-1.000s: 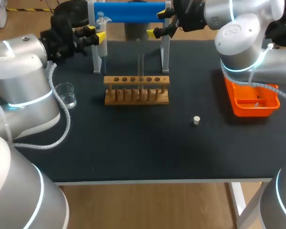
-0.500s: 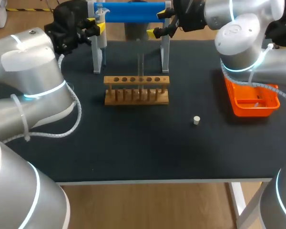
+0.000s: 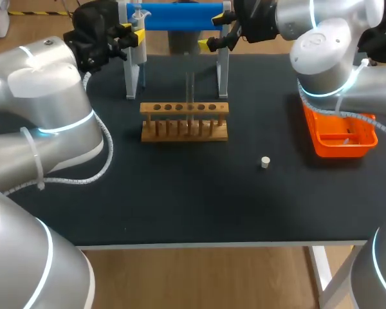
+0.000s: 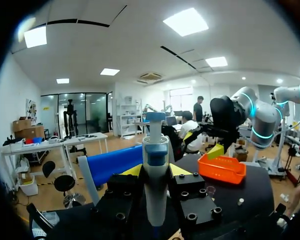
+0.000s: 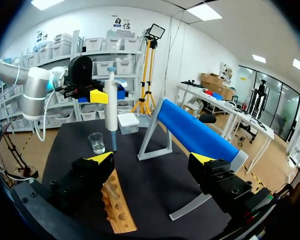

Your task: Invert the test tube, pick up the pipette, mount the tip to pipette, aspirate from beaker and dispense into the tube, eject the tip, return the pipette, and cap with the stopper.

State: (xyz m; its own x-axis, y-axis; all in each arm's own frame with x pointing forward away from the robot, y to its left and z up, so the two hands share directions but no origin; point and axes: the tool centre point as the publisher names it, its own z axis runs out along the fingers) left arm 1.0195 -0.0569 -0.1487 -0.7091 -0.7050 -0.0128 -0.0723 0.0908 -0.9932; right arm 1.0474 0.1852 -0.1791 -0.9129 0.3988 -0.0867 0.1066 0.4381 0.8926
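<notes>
A small white stopper [image 3: 265,162], a stubby cylinder, lies alone on the matt black bench [image 3: 180,206], right of the middle and closest to the near edge. Further in, against the right edge, sits an orange tray [image 3: 340,140] of glossy plastic, part of it under the right arm. At the bench's middle stands the wooden rack [image 3: 184,121]. It is made of pale slats on dowels with a row of round holes along the top. One clear test tube [image 3: 190,90] stands upright in a hole right of the rack's centre.

Along the far edge runs the stand [image 3: 177,15], a smooth blue bar on slanted grey legs. The left gripper [image 3: 132,40] is at the bar's left end and the right gripper [image 3: 220,32] at its right end.

From above, the left arm covers the bench's left side. Only the right wrist view shows the beaker [image 5: 96,143] there, thin clear glass with a little liquid in it. It stands past the rack's end and just beside the narrow lower end of the pipette [image 4: 155,150]. That view also shows its own yellow tips spread wide, with the stand ahead of them.

The left wrist view gives the pipette close up. It has a white barrel, a blue collar and a blue-topped plunger. It is upright and clamped from both sides by the left gripper's yellow pads [image 4: 132,170]. The stopper shows far off on the bench in that view.
</notes>
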